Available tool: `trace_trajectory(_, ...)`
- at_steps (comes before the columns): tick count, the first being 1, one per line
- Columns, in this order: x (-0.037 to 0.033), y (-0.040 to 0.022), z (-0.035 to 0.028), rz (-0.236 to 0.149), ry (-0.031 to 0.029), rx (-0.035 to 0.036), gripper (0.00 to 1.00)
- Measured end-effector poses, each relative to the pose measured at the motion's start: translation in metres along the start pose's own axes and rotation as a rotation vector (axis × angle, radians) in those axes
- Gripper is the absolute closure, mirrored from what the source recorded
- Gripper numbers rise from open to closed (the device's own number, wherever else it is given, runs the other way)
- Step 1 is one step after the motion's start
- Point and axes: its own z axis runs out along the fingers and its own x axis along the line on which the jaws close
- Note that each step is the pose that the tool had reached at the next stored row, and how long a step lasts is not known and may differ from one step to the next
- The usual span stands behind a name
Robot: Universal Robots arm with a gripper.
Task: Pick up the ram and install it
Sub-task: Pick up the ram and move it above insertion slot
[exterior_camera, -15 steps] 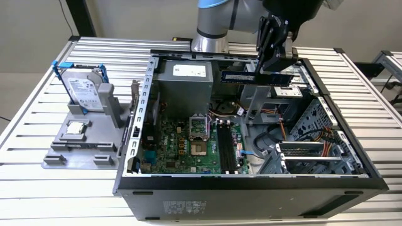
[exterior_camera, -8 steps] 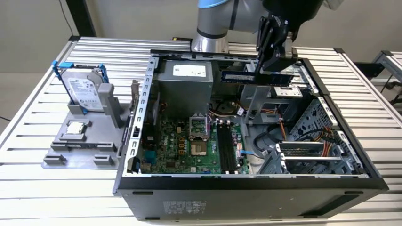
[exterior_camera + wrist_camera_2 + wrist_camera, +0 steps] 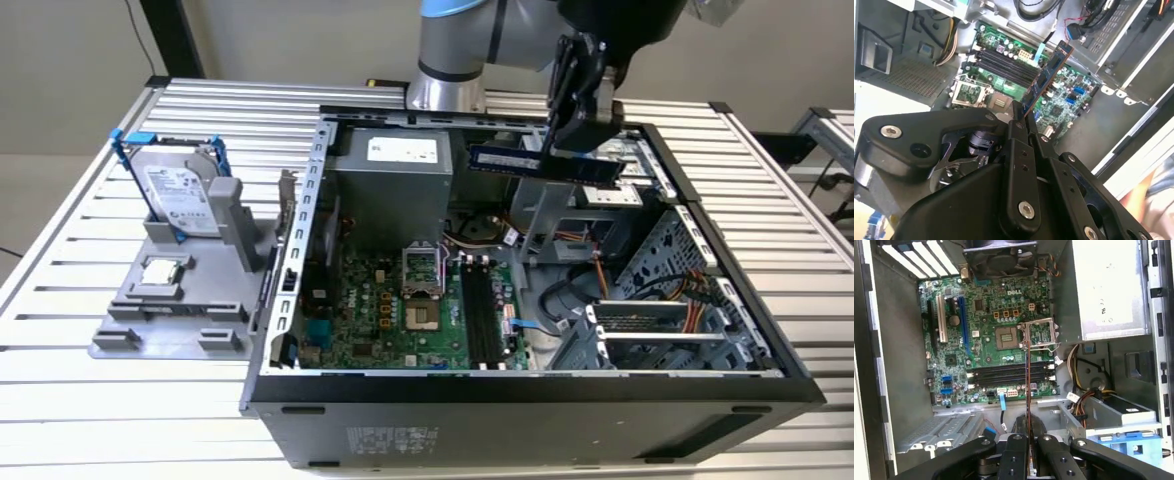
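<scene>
We see the hand clenched near the middle of the ram, which is held level above the open computer case on the tabletop, well clear of the motherboard's black memory slots.

Slatted metal table carries open computer case and grey holder.

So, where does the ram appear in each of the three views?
Exterior view: the ram, held by the gripper, hangs above the open case.
Second wrist view: the ram juts slantwise from the gripper, over the motherboard.
First wrist view: the ram is edge-on, a thin line crossing the memory slots.
Shared landmark: the black memory slots.
</scene>
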Motion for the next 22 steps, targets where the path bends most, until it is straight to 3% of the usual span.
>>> trace_trajectory(16,0.0,0.0,0.0,0.197,-0.0072,-0.0033,1.0)
trace_trajectory(22,0.0,0.0,0.0,0.287,-0.0105,-0.0048,1.0)
